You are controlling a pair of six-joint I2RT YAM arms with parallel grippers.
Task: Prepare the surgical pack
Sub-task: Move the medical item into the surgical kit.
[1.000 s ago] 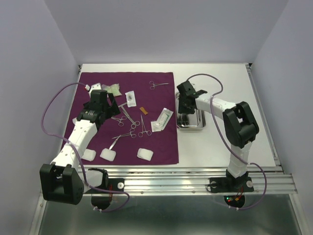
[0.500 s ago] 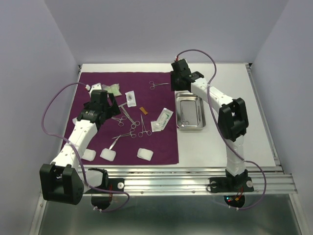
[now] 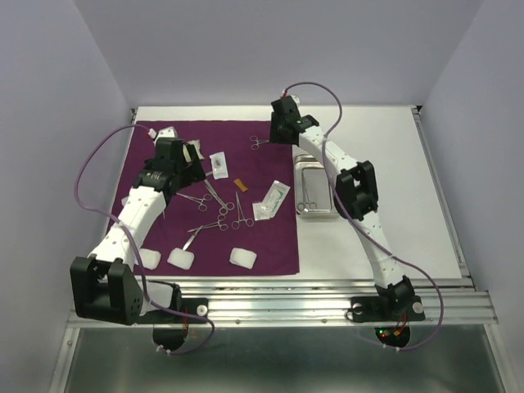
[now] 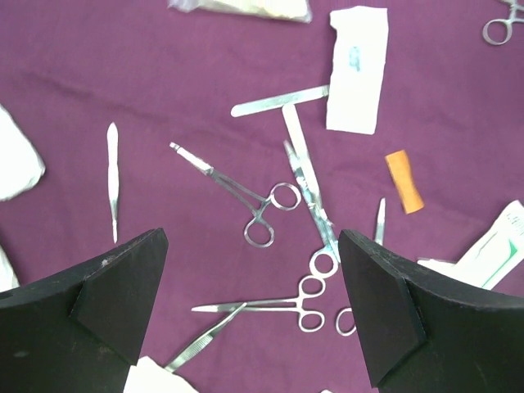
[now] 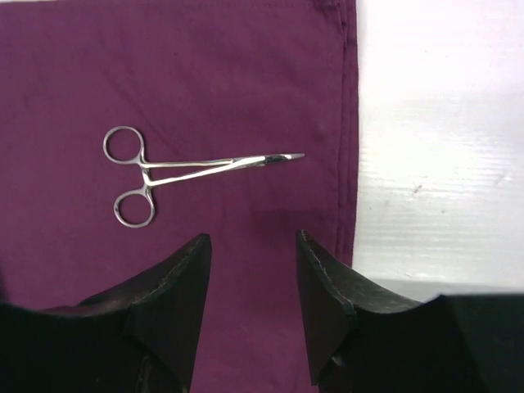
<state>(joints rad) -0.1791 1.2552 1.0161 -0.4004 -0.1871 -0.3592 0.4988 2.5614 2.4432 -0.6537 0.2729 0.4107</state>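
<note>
While the right gripper (image 5: 251, 237) hangs spread and empty over forceps (image 5: 237, 163) near the drape's (image 5: 65, 65) right edge, the left gripper (image 4: 251, 237) gapes wide above scattered instruments.

Your left arm (image 3: 135, 213) reaches forward along its own side with the wrist pitched down, and your left gripper (image 4: 250, 239) hangs there empty, jaws spread wide. Your right arm (image 3: 364, 217) stretches far forward and leans leftward. Your right gripper (image 5: 251, 239) points down, jaws partly apart, gripping nothing.

Forceps (image 5: 188, 168) on drape (image 3: 278, 246), tray (image 3: 315, 192) right of drape
</note>
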